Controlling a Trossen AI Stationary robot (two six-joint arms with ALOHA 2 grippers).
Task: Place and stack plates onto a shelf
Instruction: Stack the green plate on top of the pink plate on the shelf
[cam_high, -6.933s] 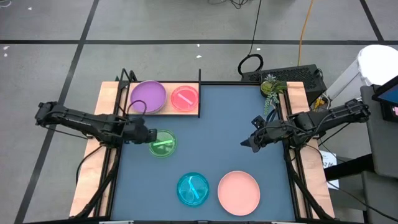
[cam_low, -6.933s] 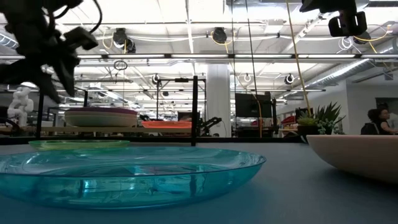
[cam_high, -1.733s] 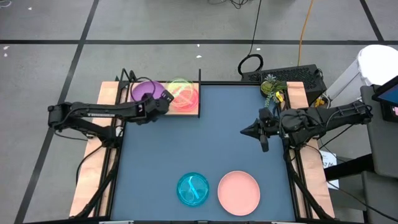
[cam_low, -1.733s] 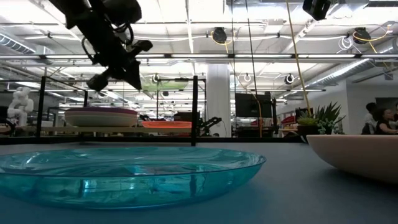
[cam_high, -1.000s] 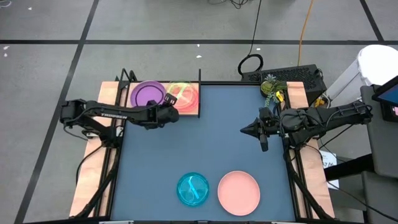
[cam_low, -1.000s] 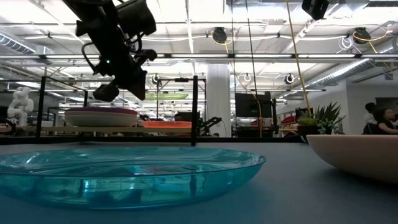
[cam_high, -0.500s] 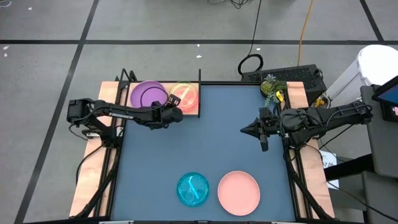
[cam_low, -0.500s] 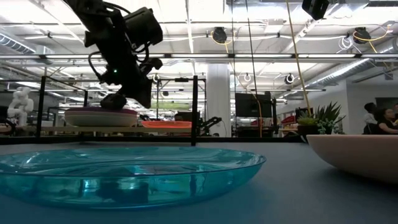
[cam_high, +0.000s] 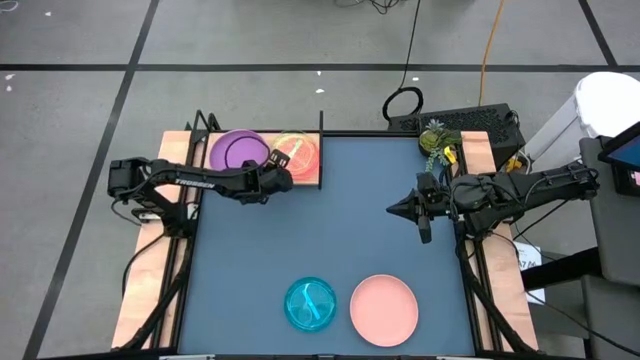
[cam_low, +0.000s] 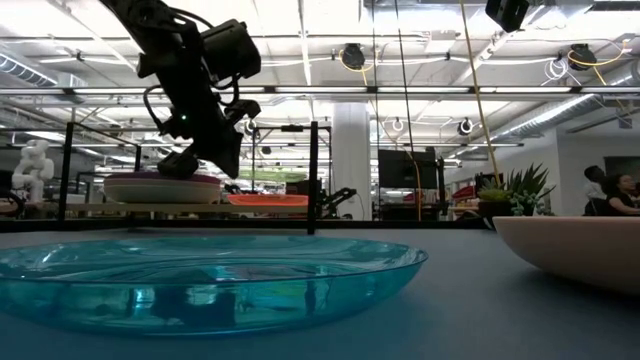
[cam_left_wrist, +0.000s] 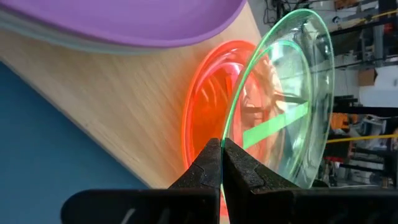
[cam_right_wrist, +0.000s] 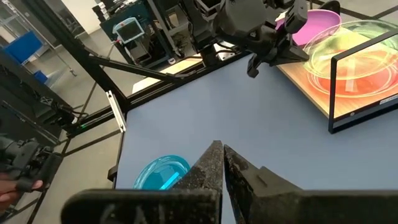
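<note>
The shelf stands at the table's far left. On it a purple plate lies stacked on a pale one, with an orange-red plate beside it. My left gripper is shut on a clear green plate with a green stripe, tilted just over the orange-red plate; whether the two plates touch I cannot tell. A teal plate and a salmon pink plate lie on the table near its front edge. My right gripper hangs shut and empty above the table's right half. My left gripper pinches the green plate's near rim between its two fingers. The fingers come slanting down from the table's near left side. The plate stands out beyond the fingertips, tilted, over the orange-red plate on the shelf.
Thin black uprights stand at the shelf's ends. A small potted plant sits at the table's far right corner. The blue tabletop between the shelf and the two near plates is bare.
My left gripper has moved across toward the shelf and gone slightly toward the table's right edge, now shut on the green plate. The plate has come across over the orange-red plate.
</note>
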